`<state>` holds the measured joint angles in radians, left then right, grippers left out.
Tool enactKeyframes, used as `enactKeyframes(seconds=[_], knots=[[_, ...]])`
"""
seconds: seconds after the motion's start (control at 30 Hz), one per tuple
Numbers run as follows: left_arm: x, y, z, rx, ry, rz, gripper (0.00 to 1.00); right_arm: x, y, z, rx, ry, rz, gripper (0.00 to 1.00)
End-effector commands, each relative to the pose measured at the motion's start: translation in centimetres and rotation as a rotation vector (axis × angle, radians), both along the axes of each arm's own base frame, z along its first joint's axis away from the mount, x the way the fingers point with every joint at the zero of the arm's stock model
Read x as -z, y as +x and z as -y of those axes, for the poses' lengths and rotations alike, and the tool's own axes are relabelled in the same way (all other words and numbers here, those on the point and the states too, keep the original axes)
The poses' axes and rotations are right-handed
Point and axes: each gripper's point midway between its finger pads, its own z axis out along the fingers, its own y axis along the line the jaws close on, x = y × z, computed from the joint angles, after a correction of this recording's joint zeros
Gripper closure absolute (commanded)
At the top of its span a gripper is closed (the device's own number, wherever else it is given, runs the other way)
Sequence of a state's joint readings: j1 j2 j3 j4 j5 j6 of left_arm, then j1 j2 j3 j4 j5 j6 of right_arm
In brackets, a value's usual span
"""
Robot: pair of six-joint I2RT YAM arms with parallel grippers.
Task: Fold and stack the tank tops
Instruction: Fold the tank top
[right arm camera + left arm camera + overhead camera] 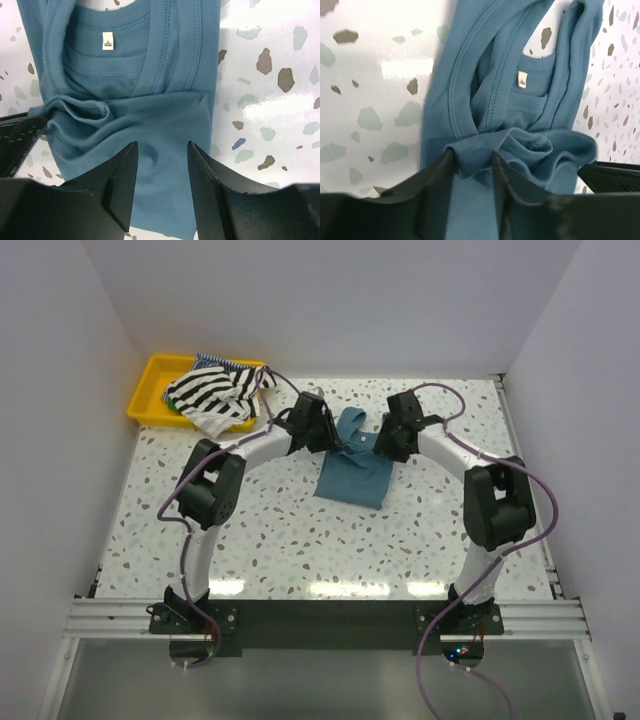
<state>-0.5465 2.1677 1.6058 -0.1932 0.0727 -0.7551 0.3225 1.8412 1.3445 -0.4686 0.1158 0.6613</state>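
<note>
White walls closed in a speckled terrazzo table [280,540], glossy enough to throw back the lamp glare. At its far left corner sat a yellow tray [148,390] heaped with the black-and-white striped tank top [205,395] and other cloth half hidden beneath it.

The teal tank top [352,475] lay at the middle of the table as a narrow, long shape, its strap end far and its hem end near. The left gripper [472,160] and right gripper [161,150] hung over the strap end from either side, close together. Both had their fingers parted about halfway. The right one held nothing, with flat cloth showing in its gap. The left also seemed to clamp nothing, though a rumpled ridge of cloth lay right at its fingertips.

The fabric was a fine rib knit, soft and limp, with doubled stitched bindings round the scoop neck and armholes and a small white label [106,41] inside the back of the neck. Between the grippers it had puckered into a loose roll.

This looked like the release after a fold. Done well, both arms should rise straight up and together, so that no fingertip snags the binding and drags the layers askew. The pucker wants pressing flat, or a gentle pull outward, before any further fold, as rib knit this slack keeps its bunching and would make the stack lumpy.
</note>
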Motion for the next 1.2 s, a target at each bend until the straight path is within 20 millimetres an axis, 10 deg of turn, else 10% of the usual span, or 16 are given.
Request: enactKeyframes(seconds=[0.0, 0.4, 0.83, 1.17], knots=[[-3.3, 2.6, -0.2, 0.007, -0.078, 0.117, 0.54, -2.5, 2.1, 0.2, -0.005, 0.019, 0.079, 0.51], [-6.8, -0.3, -2.3, -0.029, -0.094, 0.168, 0.53, -2.1, -1.5, -2.2, -0.075, -0.042, 0.102, 0.47], [-3.2, -5.7, -1.0, 0.03, -0.09, 0.094, 0.62, 5.4, 0.6, -4.1, -0.128, -0.16, -0.034, 0.45], [-6.5, -9.3, -4.8, -0.079, -0.111, 0.118, 0.62, 8.5, -6.4, -6.5, -0.305, -0.24, -0.102, 0.35]])
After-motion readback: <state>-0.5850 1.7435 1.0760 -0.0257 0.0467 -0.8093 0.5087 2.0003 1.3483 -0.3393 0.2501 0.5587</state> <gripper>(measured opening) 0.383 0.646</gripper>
